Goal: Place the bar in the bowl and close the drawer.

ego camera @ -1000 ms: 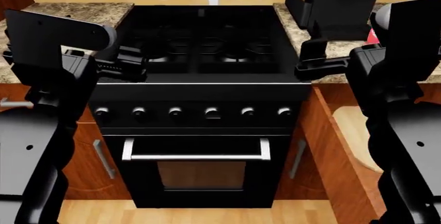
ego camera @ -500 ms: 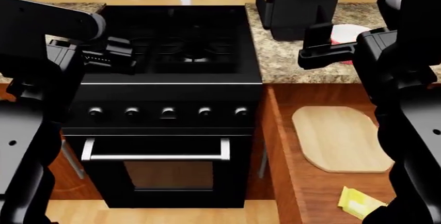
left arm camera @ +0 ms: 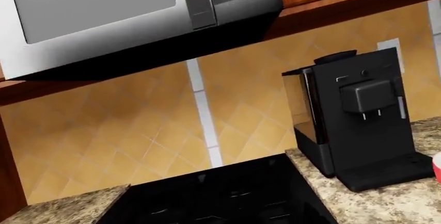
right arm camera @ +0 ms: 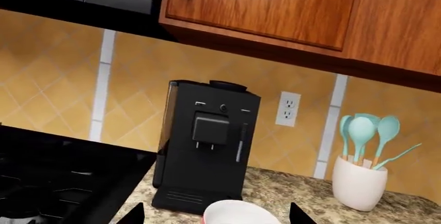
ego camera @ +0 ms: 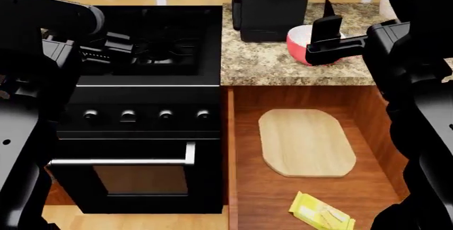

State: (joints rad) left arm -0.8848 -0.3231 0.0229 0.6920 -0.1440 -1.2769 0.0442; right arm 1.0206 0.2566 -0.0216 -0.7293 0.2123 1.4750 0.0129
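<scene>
**Bar lies in the open drawer, bowl waits on the counter**

The drawer (ego camera: 244, 187) stands pulled out below the granite counter (ego camera: 269, 65), just to the right of the black stove (ego camera: 141, 108). On its floor lies a pale wooden board (ego camera: 306, 142), and nearer the front edge rests the bar (ego camera: 322, 212) in its yellow wrapper, turned at an angle and apart from the board. Nothing touches the bar.

The bowl (ego camera: 301, 44) sits on the counter beside the black coffee machine (ego camera: 269, 7), red outside and white within. In the head view the right gripper (ego camera: 332, 34) hangs in front of the bowl and covers part of it; its fingers (right arm camera: 301, 214) are spread, and the right wrist view shows the bowl's (right arm camera: 238, 212) rim between the two tips. It holds nothing.

The left gripper (ego camera: 116, 52) hovers over the stove's burners, well apart from the drawer and the bowl. Its fingers are dark against the dark stove top, so I cannot tell whether they are spread or together.

Behind the bowl, by the tiled wall, a white jar (right arm camera: 358, 185) holds turquoise spoons. A microwave (left arm camera: 124, 12) hangs above the stove.
</scene>
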